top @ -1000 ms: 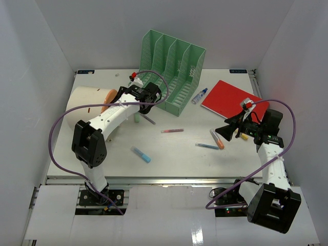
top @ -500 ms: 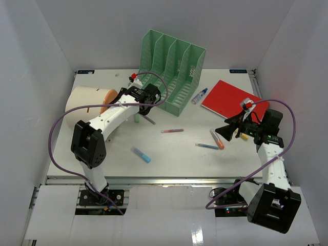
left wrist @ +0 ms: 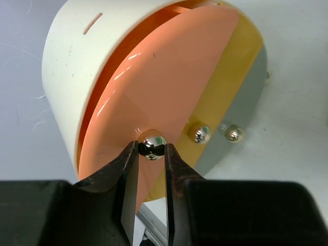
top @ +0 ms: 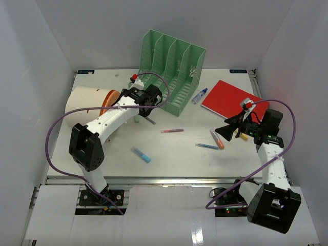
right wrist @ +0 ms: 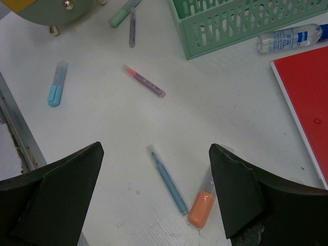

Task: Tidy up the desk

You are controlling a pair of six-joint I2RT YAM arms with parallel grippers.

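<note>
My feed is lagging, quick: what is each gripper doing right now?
Left gripper: shut on the round silver metal knob of the orange curved panel.
Right gripper: open, holding nothing.

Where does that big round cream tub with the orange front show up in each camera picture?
Top external: the cream tub lies on its side at the desk's far left.
Left wrist: it fills the picture; the left gripper pinches a metal knob on its orange door.
Right wrist: only its edge, top left corner.
Shared landmark: its metal knobs, in both wrist views.
</note>
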